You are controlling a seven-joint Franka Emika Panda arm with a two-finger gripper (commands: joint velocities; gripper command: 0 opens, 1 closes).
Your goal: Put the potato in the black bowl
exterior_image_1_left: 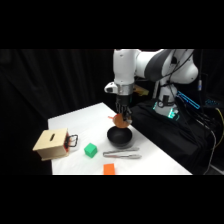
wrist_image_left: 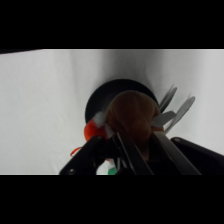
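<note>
- A white counter [exterior_image_1_left: 85, 122] stands against black drapes, with the arm's base and cabling along its far side.
- The arm reaches down over the counter; its fingers [exterior_image_1_left: 121, 119] are clamped on the potato [exterior_image_1_left: 120, 119], held in the air just above the black bowl [exterior_image_1_left: 120, 138].
- The wrist view shows the potato [wrist_image_left: 131, 119] up close, covering part of the bowl [wrist_image_left: 102, 97] beneath it; the side view alone shows the gap between them.
- Well off to one side of the fingers sits a wooden box [exterior_image_1_left: 51, 144].
- Just in front of the bowl lie metal tongs [exterior_image_1_left: 122, 155].
- Nearby are a green cube [exterior_image_1_left: 90, 150] and a flat orange block [exterior_image_1_left: 109, 169].
</note>
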